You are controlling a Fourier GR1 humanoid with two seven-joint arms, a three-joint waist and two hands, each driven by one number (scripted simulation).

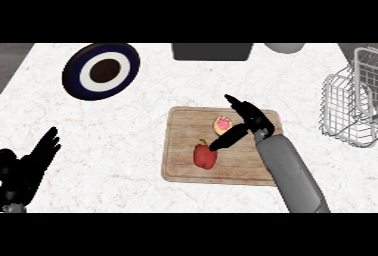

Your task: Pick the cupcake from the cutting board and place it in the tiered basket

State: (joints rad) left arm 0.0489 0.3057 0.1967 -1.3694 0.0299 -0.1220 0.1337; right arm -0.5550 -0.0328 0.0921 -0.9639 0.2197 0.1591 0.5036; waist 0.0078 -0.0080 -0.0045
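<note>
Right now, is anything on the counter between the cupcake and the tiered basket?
Only the right robot hand itself, open just right of the cupcake on the cutting board. Beyond it, bare counter runs to the tiered basket. The red pepper sits nearer the robot, off that line.

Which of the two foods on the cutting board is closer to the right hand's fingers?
The cupcake, pink-topped, beside the right hand. The red pepper lies lower on the cutting board.

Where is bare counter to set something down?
Bare: between the plate and the board, and between the board and the basket. Crowded: on the board, where the right hand hovers by the cupcake and pepper.
</note>
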